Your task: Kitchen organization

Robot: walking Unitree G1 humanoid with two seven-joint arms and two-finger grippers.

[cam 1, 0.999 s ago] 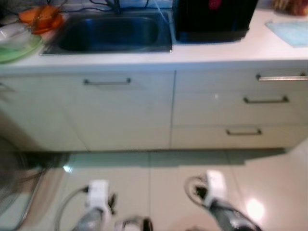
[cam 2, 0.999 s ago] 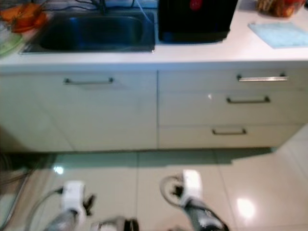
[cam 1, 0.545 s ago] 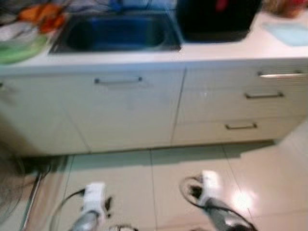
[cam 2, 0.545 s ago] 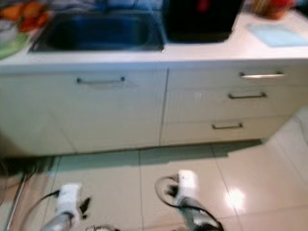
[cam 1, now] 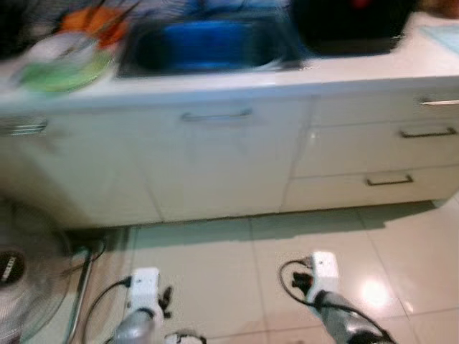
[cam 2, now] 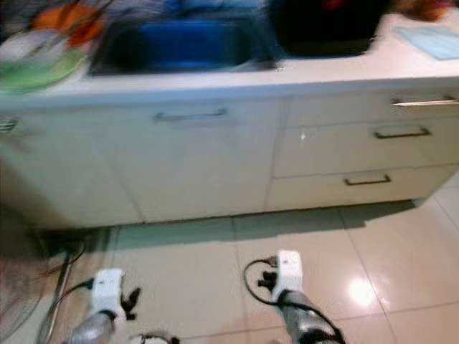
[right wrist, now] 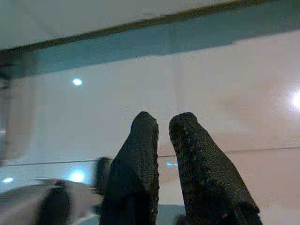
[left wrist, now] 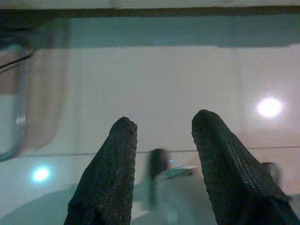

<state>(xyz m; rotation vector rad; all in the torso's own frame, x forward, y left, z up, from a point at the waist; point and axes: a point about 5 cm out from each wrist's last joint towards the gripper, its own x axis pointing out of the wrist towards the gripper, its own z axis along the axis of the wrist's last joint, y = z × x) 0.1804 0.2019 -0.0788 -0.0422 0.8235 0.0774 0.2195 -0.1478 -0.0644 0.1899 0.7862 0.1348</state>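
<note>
— Cream cabinet fronts (cam 1: 229, 158) run across the middle of the frame, and both your arms hang low. Why?

— I judge that I'm only walking up to the counter, with nothing to carry. My left gripper (left wrist: 161, 140) hangs over the pale floor tiles (cam 1: 215, 272) with its fingers spread and nothing between them. My right gripper (right wrist: 163, 136) hangs the same way, its fingers nearly pressed together, also holding nothing.

— Where are the things to organise?

— Up on the worktop (cam 1: 237, 80), along the top of the frame. Dishes sit at upper left: a green plate (cam 1: 61, 75) and something orange (cam 1: 90, 20) behind it, too blurred to name. The sink (cam 1: 208, 44) lies at top centre, with a dark appliance (cam 1: 351, 25) to its right.

— Which way does the sink run?

— Its long axis runs left to right, parallel with the counter edge. A fan (cam 1: 21, 279) stands at lower left.
</note>
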